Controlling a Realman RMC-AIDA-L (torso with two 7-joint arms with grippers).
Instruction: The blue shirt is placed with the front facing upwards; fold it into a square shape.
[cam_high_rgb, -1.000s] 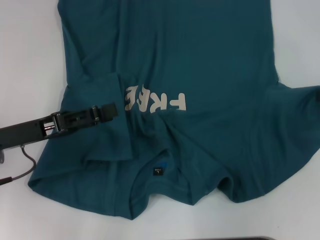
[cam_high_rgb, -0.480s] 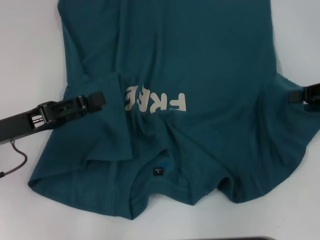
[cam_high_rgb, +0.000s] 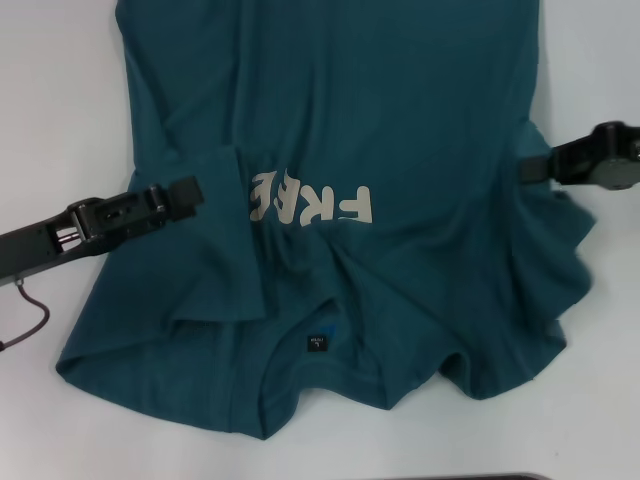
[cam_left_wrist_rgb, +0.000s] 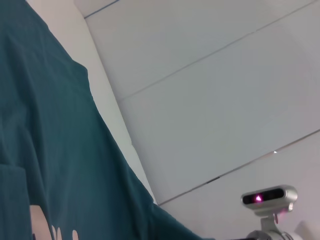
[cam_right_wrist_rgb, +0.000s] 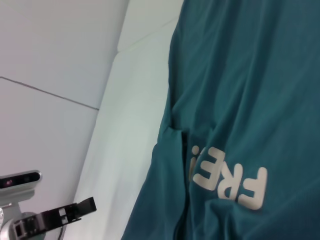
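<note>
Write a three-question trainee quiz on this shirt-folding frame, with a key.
1. True or false: the left sleeve is already folded in over the blue shirt.
2. Which gripper is at the sleeve not yet folded flat? A) left gripper B) right gripper
3. Fill in: the pale letters on the chest, partly covered by the folded sleeve, show "___".

Key: 1 true; 2 B; 3 FREE (the last letter is partly hidden).

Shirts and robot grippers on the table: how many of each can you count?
Shirts: 1, the blue shirt.
Grippers: 2, the left gripper and the right gripper.
Tables: 1, the white table.
Total: 4.
</note>
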